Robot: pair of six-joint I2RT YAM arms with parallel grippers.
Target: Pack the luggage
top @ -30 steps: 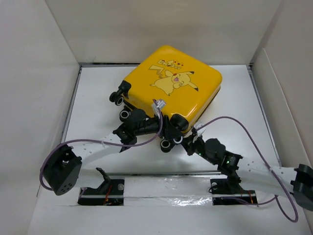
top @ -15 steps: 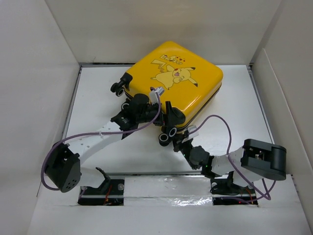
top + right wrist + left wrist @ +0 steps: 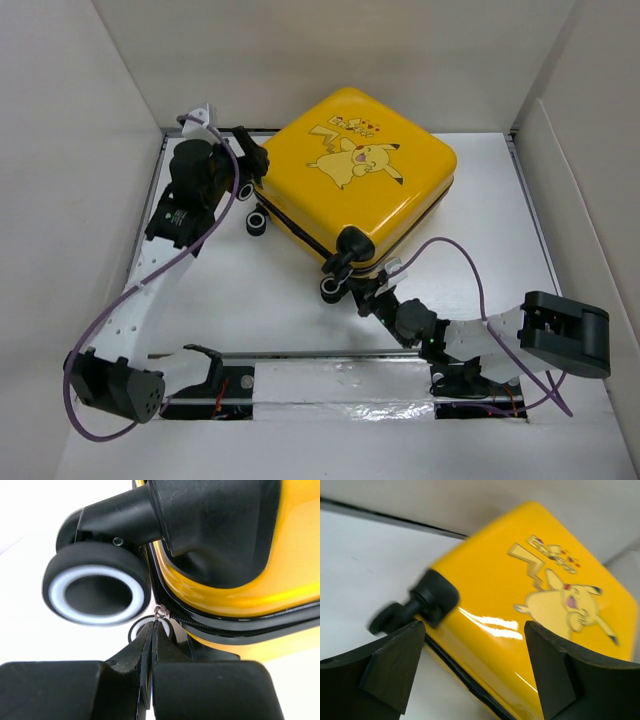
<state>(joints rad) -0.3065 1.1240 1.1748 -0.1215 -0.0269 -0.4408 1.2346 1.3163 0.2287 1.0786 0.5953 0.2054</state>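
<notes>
Just beside the luggage (image 3: 360, 175) wheel (image 3: 97, 582), right claw (image 3: 151, 630) on zipper pull (image 3: 160, 612).

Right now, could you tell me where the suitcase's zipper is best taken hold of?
Probably by the thin black pull tab hanging off the slider beside the corner wheel. Come from the near side, low, squeezing its flat faces: it sticks out from the suitcase seam.

Left arm (image 3: 150, 290) swung off the luggage's (image 3: 360, 175) near side out to the table's (image 3: 480, 230) far-left corner. Left gripper (image 3: 250, 160) ended beside the far-left wheel (image 3: 390, 620), jaws wide apart. Right arm (image 3: 490, 335) pulled its elbow in from the right edge. Right gripper (image 3: 362, 290) stayed at the near corner. Luggage rotated slightly.
</notes>
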